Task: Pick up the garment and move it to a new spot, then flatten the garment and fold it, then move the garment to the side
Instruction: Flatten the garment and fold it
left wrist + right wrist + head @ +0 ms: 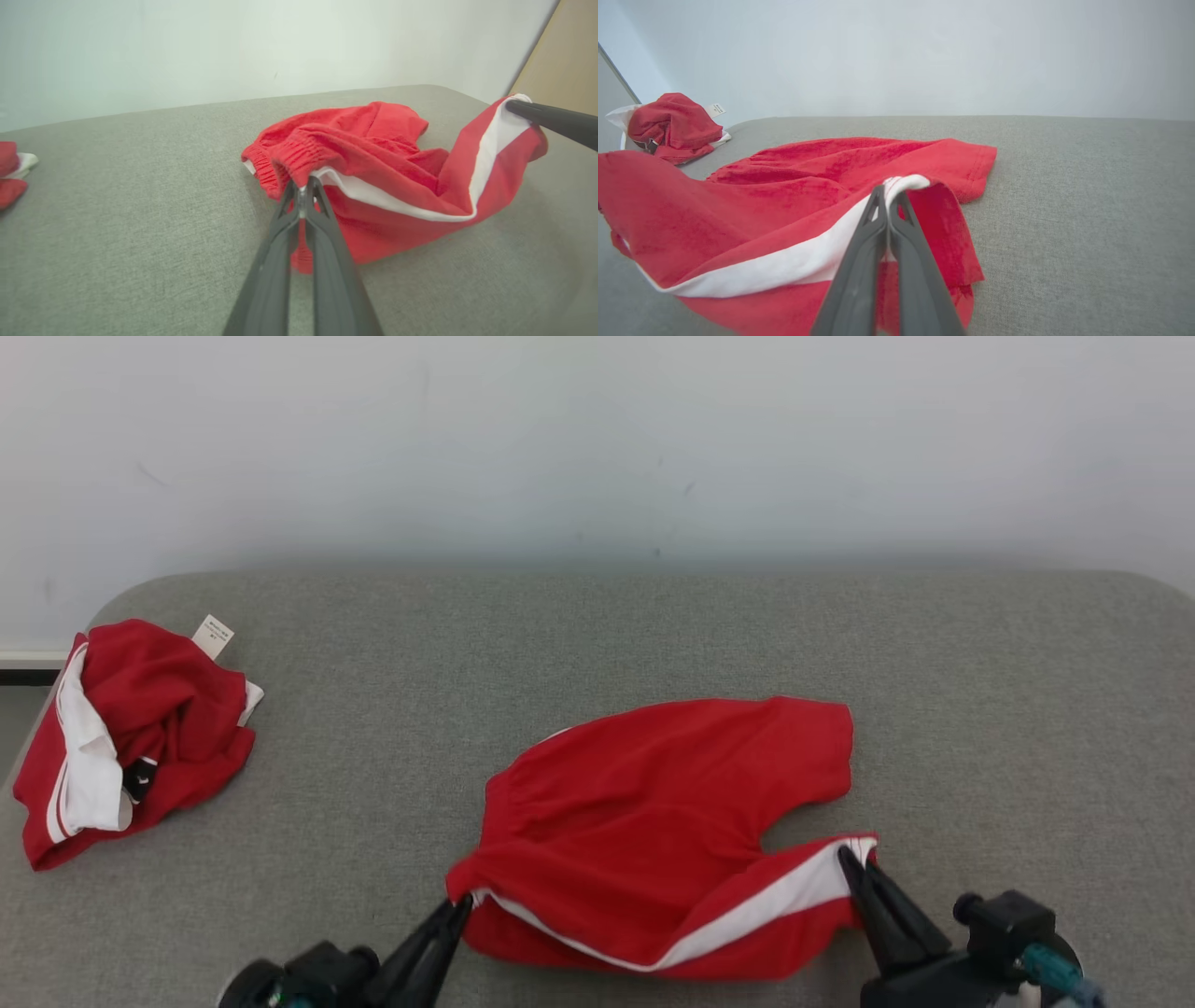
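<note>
You're looking pretty early in this job, I'd say. The red garment (653, 821), some sporty shorts by the look of it, is lying in the lower middle of the head view on the grey surface (373, 644). It's sitting rumpled, with its white stripe (775, 901) running along the near edge. It isn't lying flat and it isn't folded, so by my read the flattening, the folding and the shift to the side are all waiting for you. Whether the "new spot" bit is already covered, I can't tell from this.

Now the grabbing part. Your left hand (456, 907) is pinching shut on the garment at the lower left of the head view. In the left wrist view the elastic waistband (280, 154) is bunching up right at the tip of that hand. Your right hand (854, 861) is clamping closed on the white-striped corner at the lower right, and that corner is hanging a little above the surface. Both are gripping cloth, with no gap showing between the jaws, so you're holding the near edge at its two ends.

A second red garment (131, 737) is sitting crumpled at the far left of the frame, well apart from yours, with a white tag (213, 636) poking up.
</note>
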Robot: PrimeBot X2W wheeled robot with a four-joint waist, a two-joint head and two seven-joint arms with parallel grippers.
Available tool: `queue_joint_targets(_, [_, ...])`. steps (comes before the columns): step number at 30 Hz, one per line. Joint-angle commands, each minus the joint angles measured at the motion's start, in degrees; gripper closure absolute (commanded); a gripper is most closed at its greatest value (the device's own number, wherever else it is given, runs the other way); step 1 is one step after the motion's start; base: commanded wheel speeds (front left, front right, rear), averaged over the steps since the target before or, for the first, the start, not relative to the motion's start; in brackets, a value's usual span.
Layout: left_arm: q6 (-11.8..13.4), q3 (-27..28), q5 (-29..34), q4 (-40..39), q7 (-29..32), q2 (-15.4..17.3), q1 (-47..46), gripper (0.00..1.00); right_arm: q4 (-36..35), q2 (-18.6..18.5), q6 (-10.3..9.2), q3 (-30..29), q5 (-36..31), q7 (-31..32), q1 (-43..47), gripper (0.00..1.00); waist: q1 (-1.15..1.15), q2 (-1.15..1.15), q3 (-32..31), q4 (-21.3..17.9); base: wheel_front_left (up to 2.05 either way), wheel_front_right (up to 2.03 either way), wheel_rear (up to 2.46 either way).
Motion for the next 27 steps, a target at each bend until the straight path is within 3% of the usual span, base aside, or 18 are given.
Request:
queue_joint_targets(1, [0.11,0.18,-0.62,-0.3,-0.18,0.35,-0.93,1.0,-0.23,-0.32,0.07,-0.12,0.35,0.0,-0.64,1.0,0.0,0.0,0.01,-0.06,0.0,0.0,0.0])
queue_joint_targets(7, [0.11,-3.57,-3.22,-2.07,-0.03,4.59,-11.43,1.0,-1.23,-2.22,0.07,0.14,1.74,0.0,-8.14,1.0,0.0,0.0,1.64,-0.2,0.0,0.0,0.0])
queue_joint_targets(11, [0.11,-6.15,-8.58,-2.83,1.83,6.56,-22.8,1.0,-0.29,-3.77,0.07,0.74,3.18,0.0,-16.8,1.0,0.0,0.0,5.38,-0.54,0.0,0.0,0.0])
queue_joint_targets(21, [0.11,-9.43,-20.09,-1.05,8.71,11.03,-58.24,1.0,3.62,-6.49,0.07,2.05,10.46,3.16,-51.55,1.0,0.0,0.0,22.79,-2.92,0.0,0.0,0.0])
queue_joint_targets(27, [0.11,-9.97,-26.89,5.22,11.77,9.91,-78.55,1.0,8.9,-8.26,0.07,0.96,15.04,6.98,-72.03,1.0,0.0,0.0,31.18,-3.15,0.0,0.0,0.0])
